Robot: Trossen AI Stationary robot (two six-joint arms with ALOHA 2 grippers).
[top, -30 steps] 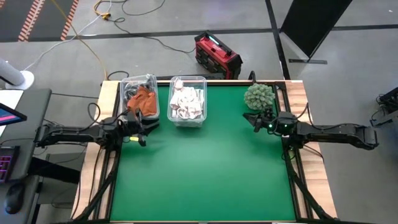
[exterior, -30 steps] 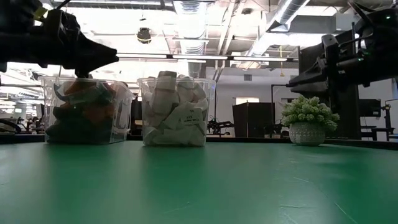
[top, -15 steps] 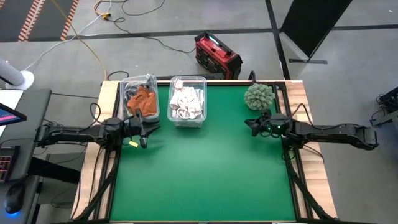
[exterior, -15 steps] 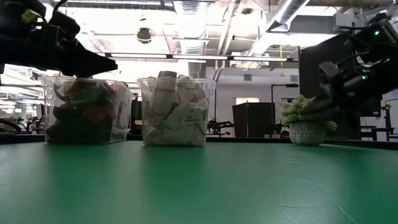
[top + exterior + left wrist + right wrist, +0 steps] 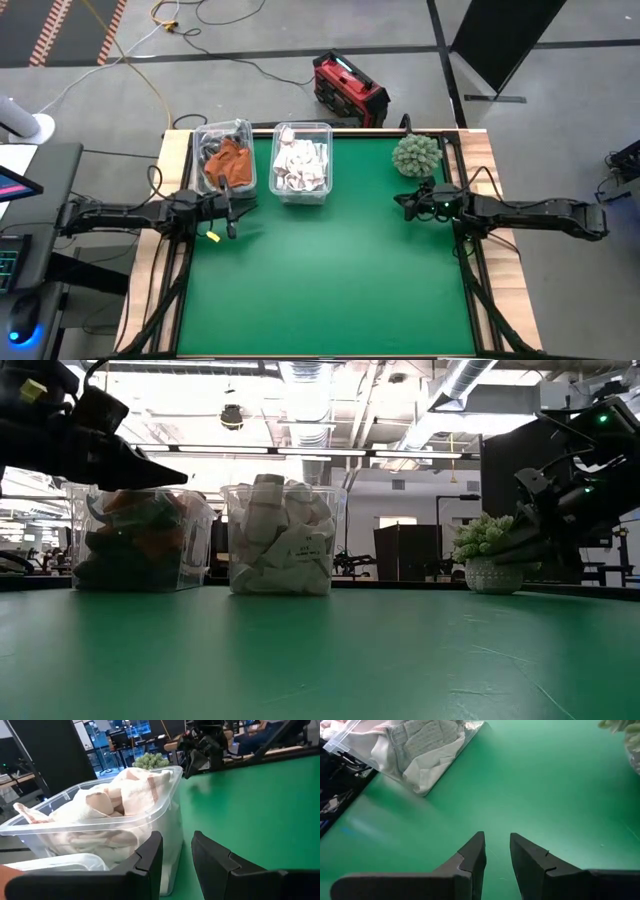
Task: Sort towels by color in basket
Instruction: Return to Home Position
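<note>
Left pincer (image 5: 240, 205) backed off left bin (image 5: 248, 138); plant (image 5: 417, 155) beside right pincer (image 5: 401, 203).

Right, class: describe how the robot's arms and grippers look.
The left arm and right arm are slim, dark and jointed, trailing black cables. The left gripper and right gripper each end in two dark wedge-shaped fingers. A yellow tag marks the left wrist; a green light glows on the right.

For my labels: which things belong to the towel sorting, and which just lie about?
Job: orange and grey towels, left bin; white towels, right bin; left claw, right claw, open at table sides.
Lying about: green plant; red case on floor.
</note>
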